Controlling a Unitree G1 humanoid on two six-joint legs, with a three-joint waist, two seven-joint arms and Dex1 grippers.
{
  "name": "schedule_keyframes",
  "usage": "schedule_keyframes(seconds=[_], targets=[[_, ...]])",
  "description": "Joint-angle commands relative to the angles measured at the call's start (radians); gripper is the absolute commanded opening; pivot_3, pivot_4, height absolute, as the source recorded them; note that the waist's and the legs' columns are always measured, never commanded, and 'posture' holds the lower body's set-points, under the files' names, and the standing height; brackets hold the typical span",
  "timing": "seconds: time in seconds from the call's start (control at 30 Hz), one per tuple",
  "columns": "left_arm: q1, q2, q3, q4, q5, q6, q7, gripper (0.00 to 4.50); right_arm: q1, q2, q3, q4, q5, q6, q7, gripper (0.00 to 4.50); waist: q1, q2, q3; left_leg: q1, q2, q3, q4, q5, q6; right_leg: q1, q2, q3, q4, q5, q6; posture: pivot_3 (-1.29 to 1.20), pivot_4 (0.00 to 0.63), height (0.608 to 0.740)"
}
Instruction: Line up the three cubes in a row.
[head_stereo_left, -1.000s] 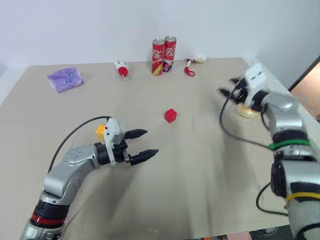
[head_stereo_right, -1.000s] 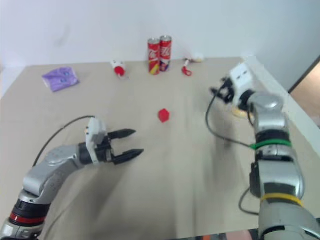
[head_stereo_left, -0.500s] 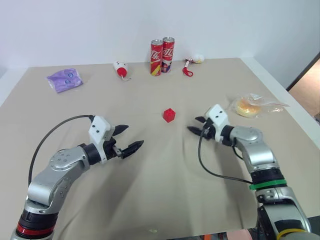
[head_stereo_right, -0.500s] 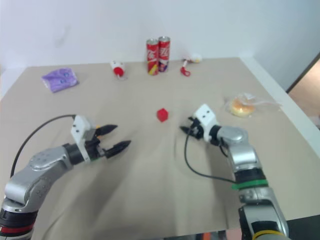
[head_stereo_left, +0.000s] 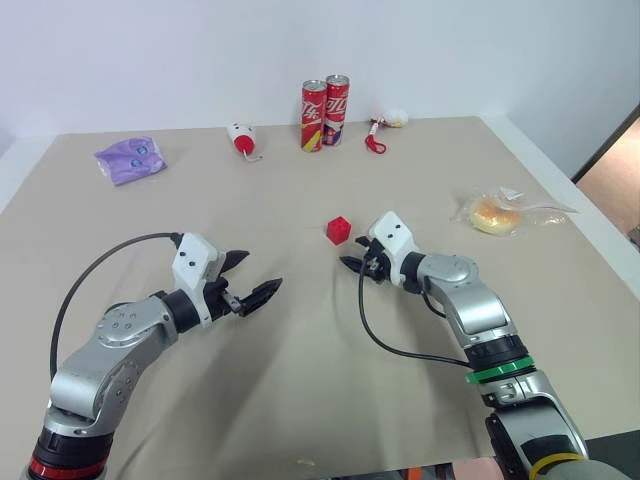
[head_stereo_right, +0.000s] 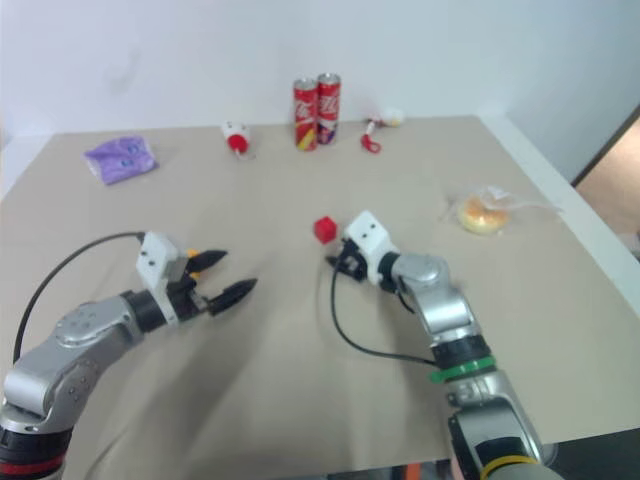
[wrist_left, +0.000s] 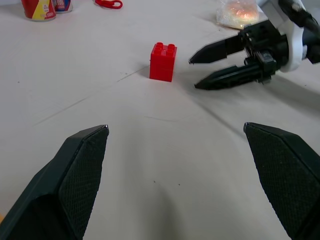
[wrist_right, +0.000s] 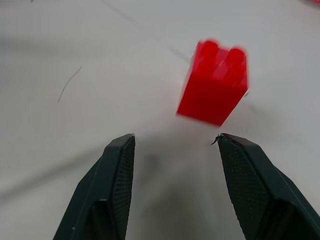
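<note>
My right claw (head_stereo_left: 352, 264) is open and empty, just beside the red cube (head_stereo_left: 339, 230) in the middle of the table (head_stereo_left: 300, 400). My left claw (head_stereo_left: 255, 279) is wide open, empty. No row yet.

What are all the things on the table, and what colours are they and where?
red cube: one, red, middle of the table, just ahead of the right gripper's tips, not touched
yellow-orange cube: one, mostly hidden behind the left gripper
soda cans: two, red, standing side by side at the far edge
purple bag: one, crumpled, far left
small white and red thing: one, left of the cans; I can't tell what it is
small red and white thing: one, right of the cans; also unclear
bun in clear wrap: one, orange, right side
table: one, beige
left gripper: black fingers, open, empty, near left
right gripper: black fingers, open, pointing at the red cube
</note>
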Motion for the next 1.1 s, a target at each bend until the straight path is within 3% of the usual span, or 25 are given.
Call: schedule_keyframes(seconds=[0.03, 0.07, 0.27, 1.1], targets=[[0.0, -0.003, 0.013, -0.048, -0.013, 0.007, 0.017, 4.5, -0.026, -0.016, -0.034, 0.0, 0.012, -0.029, 0.001, 2.68, 0.0, 0.0, 0.0, 0.0, 0.0, 0.0, 0.0, 0.0, 0.0, 0.0, 0.0, 0.0, 0.0, 0.0, 0.0, 0.0, 0.15, 0.74], [0.007, -0.001, 0.017, -0.054, -0.016, 0.008, 0.017, 4.5, -0.023, -0.016, -0.029, -0.001, 0.001, -0.039, -0.009, 2.68, 0.0, 0.0, 0.0, 0.0, 0.0, 0.0, 0.0, 0.0, 0.0, 0.0, 0.0, 0.0, 0.0, 0.0, 0.0, 0.0, 0.15, 0.74], [0.011, -0.003, 0.01, -0.059, -0.014, 0.011, 0.026, 4.5, -0.021, 0.0, -0.031, 0.015, -0.008, -0.057, -0.051, 4.47, -0.001, 0.0, 0.0, 0.0, 0.0, 0.0, 0.0, 0.0, 0.0, 0.0, 0.0, 0.0, 0.0, 0.0, 0.0, 0.0, 0.15, 0.74], [-0.014, -0.002, 0.002, -0.048, -0.01, 0.015, 0.025, 4.5, -0.133, 0.185, -0.095, 0.225, 0.039, 0.001, -0.233, 4.47, -0.004, 0.0, 0.0, 0.0, 0.001, 0.0, 0.0, 0.0, 0.0, 0.0, 0.001, 0.0, 0.0, 0.001, 0.0, 0.0, 0.15, 0.74]])
